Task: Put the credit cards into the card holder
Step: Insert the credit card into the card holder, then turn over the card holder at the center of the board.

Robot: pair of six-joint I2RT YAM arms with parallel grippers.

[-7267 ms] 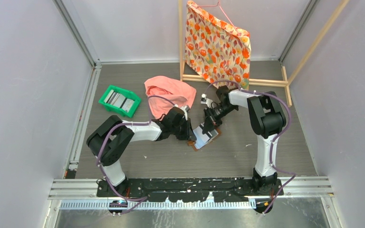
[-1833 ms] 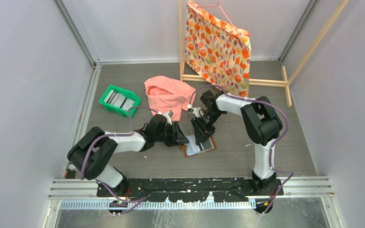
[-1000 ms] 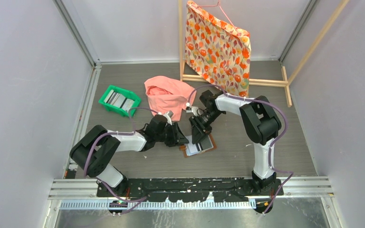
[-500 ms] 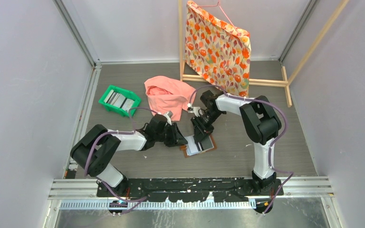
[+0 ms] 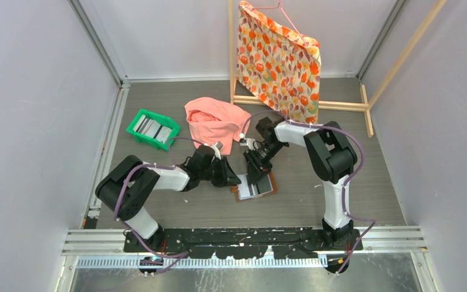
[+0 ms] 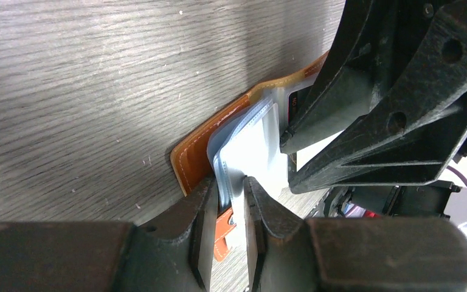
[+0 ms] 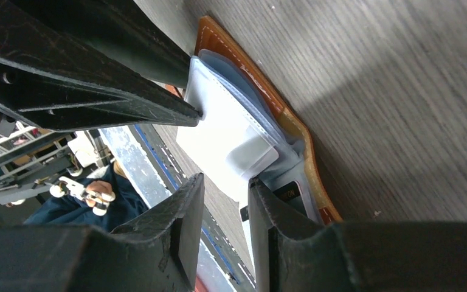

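Note:
The brown card holder (image 5: 262, 190) lies open on the floor between both grippers. My left gripper (image 5: 234, 178) is slightly open at its pale pocket sleeves (image 6: 243, 152), next to the leather edge (image 6: 197, 155) and the snap tab. My right gripper (image 5: 256, 178) hovers at the open pockets with its jaws a little apart (image 7: 226, 188) and the pale sleeves between them. A small white card (image 7: 252, 159) lies on the sleeves at its fingertip. A dark card (image 7: 287, 192) sits in a pocket. More credit cards (image 5: 151, 126) lie in the green tray.
The green tray (image 5: 137, 118) stands at the back left. A pink cloth (image 5: 216, 120) lies just behind the grippers. A patterned cloth (image 5: 276, 58) hangs on a wooden rack at the back right. Grey walls close in both sides.
Since seven seconds ago both grippers and the card holder have come nearer and a little left. In the last second the left arm's elbow drew in; the grippers barely moved.

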